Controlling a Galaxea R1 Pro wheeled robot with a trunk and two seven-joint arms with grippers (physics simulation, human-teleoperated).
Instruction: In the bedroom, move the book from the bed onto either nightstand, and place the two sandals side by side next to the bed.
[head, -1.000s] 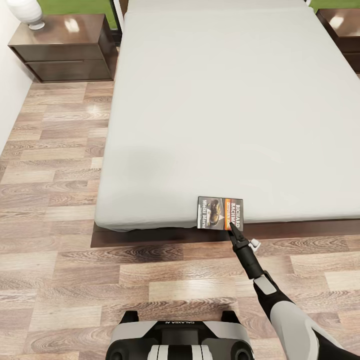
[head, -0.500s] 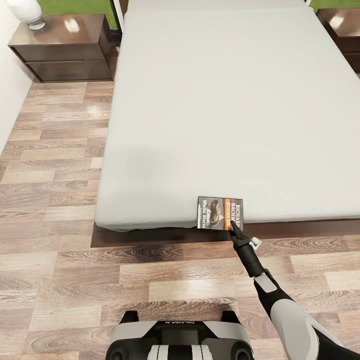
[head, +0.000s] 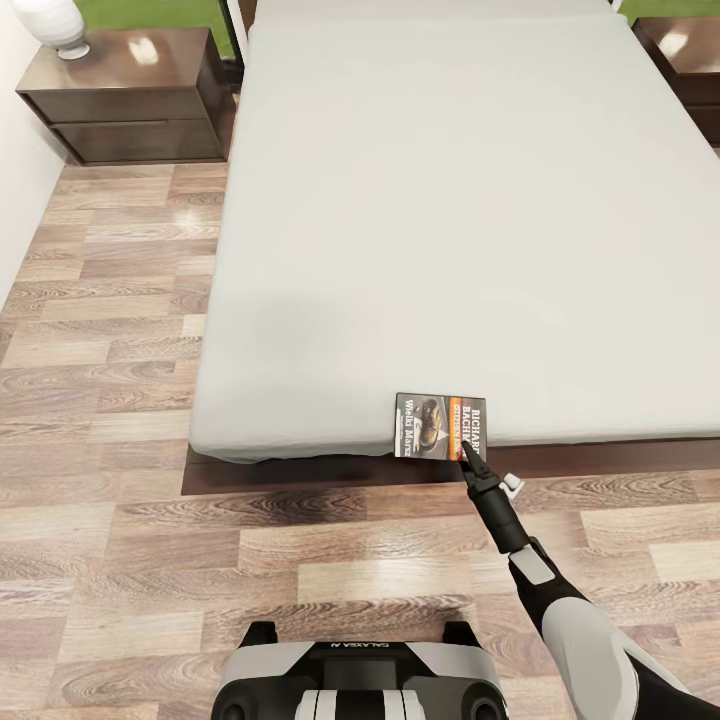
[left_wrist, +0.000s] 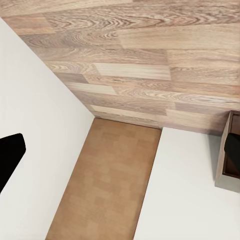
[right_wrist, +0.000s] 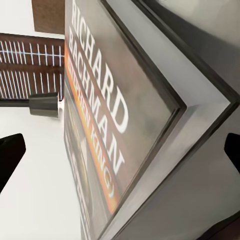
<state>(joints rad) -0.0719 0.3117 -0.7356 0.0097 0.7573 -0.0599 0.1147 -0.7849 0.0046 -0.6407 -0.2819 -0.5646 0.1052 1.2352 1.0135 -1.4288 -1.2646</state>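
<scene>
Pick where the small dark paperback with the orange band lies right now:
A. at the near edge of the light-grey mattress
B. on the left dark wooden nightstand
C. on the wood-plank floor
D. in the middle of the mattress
A: the small dark paperback with the orange band lies at the near edge of the light-grey mattress, with the right pincer at it.

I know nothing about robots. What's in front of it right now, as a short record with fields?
room: wood-plank floor, white wall
bed: grey mattress on a dark frame
book: flat at the mattress's near edge
right gripper: at the book's near edge; grip cannot be told
nightstands: one left of the bed carrying a white lamp, one right
</scene>
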